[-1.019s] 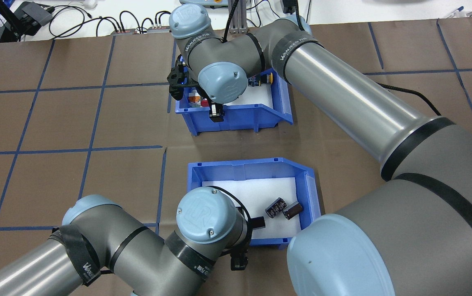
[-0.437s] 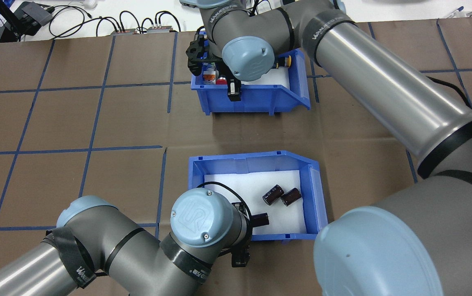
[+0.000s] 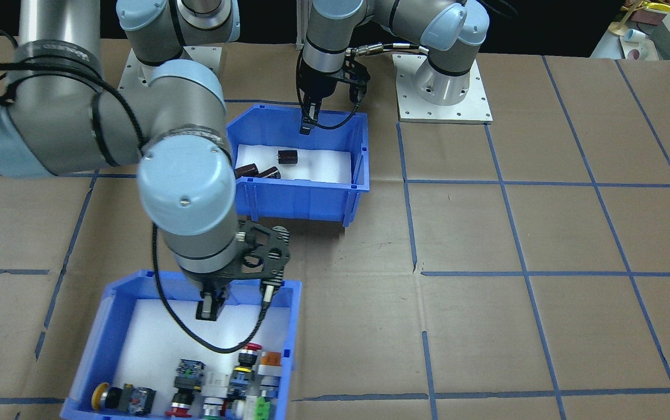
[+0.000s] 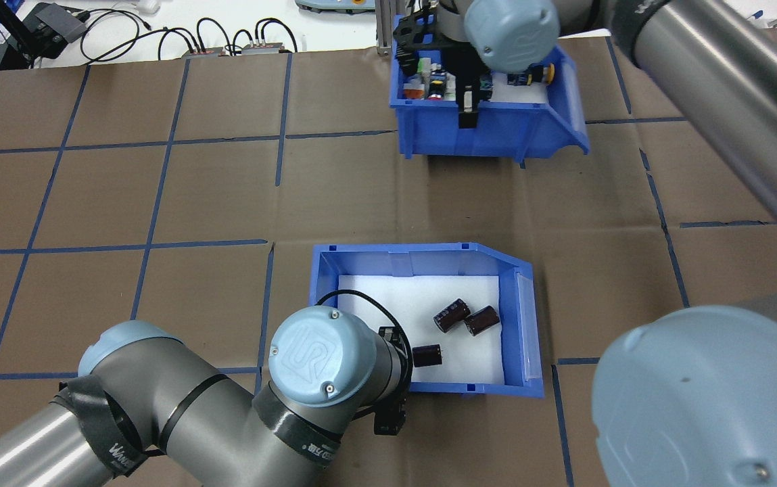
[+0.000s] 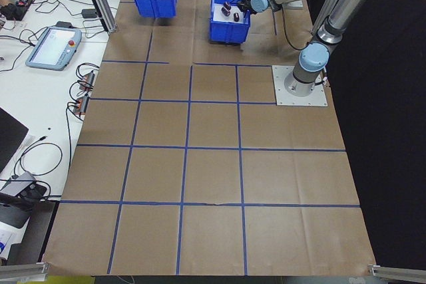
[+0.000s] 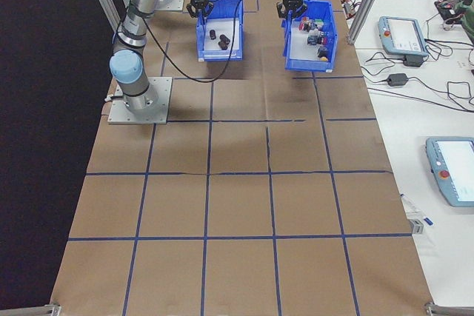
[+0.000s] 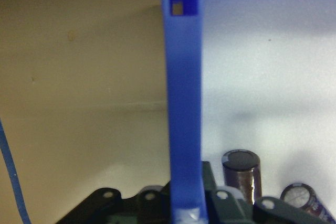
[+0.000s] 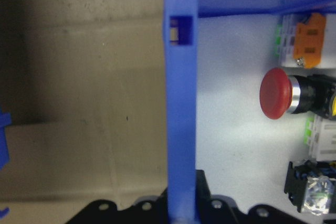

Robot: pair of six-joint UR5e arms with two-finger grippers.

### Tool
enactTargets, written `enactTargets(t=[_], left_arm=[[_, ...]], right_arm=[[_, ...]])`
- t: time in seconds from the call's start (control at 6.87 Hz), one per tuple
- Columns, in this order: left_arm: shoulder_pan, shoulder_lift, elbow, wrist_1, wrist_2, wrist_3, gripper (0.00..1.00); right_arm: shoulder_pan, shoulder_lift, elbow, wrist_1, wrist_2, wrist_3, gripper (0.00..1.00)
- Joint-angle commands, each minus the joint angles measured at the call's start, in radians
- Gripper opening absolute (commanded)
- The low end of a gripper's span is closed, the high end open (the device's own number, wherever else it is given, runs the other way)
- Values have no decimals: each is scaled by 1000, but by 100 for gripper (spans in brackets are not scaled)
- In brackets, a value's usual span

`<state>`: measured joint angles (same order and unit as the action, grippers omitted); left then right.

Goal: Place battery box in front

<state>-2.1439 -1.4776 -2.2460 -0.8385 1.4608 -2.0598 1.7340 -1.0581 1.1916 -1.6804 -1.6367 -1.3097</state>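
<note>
The battery box (image 4: pixel 415 260) is a blue bin with a white pad, lying mid-table in the overhead view. Three dark cylinders (image 4: pixel 450 315) lie inside. My left gripper (image 4: pixel 395 399) is shut on its wall nearest the robot; in the left wrist view that blue wall (image 7: pixel 184 103) runs between the fingers. From the front, the battery box (image 3: pixel 300 201) sits by the robot, the left gripper (image 3: pixel 310 119) on its back wall. My right gripper (image 4: pixel 467 101) is shut on the wall of the push-button bin (image 4: pixel 496 135), which shows as a blue wall (image 8: pixel 181 103).
The push-button bin (image 3: pixel 101 326) holds several colourful switches, among them a red push-button (image 8: pixel 275 93). Brown matting with blue tape lines covers the table. Cables and boxes (image 4: pixel 57 27) lie past the far edge. The left arm's base plate (image 3: pixel 442 87) stands behind the battery box.
The right arm has carried the push-button bin away from the robot and to the right. The battery box has risen slightly, and the left arm has drawn back a little.
</note>
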Motion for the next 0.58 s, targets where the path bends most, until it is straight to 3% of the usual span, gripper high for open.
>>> enactTargets(t=[0.0,0.44], left_arm=[[124,58,15,-88,0,136,0],[267,-47,132,-114,0,252,0]], right_arm=[[-167,-66,9,44,1,-129,4],[-347,-193,179,16,3,-340,4]])
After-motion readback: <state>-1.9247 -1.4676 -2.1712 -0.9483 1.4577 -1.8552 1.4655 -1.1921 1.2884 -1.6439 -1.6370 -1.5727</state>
